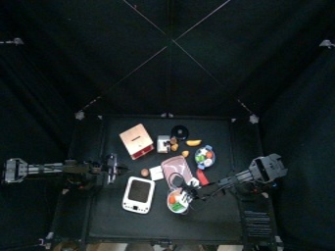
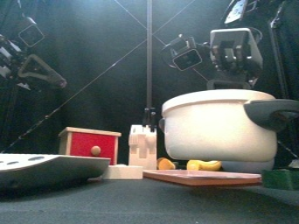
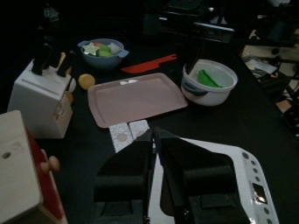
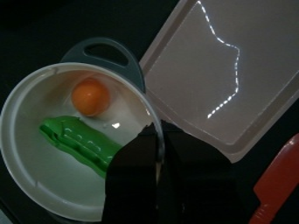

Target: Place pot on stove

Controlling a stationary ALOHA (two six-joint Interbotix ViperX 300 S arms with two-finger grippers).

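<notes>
The white pot (image 1: 179,201) with grey handles is held up off the table next to a pink tray (image 1: 177,171). It holds a green piece (image 4: 79,144) and an orange ball (image 4: 90,94). It looms large in the front view (image 2: 216,127). My right gripper (image 1: 197,193) sits at the pot's rim (image 4: 145,96), its jaws together on it. The white stove (image 1: 139,196) lies left of the pot, near the table's front; it also shows in the front view (image 2: 41,168) and the left wrist view (image 3: 239,166). My left gripper (image 1: 124,175) hangs shut just over the stove's edge.
A red and white box (image 1: 135,138), a white knife block (image 1: 167,142) and a bowl of small foods (image 1: 199,150) stand at the back. A red knife (image 3: 149,63) lies beyond the tray. A green block (image 2: 281,178) sits at the front right.
</notes>
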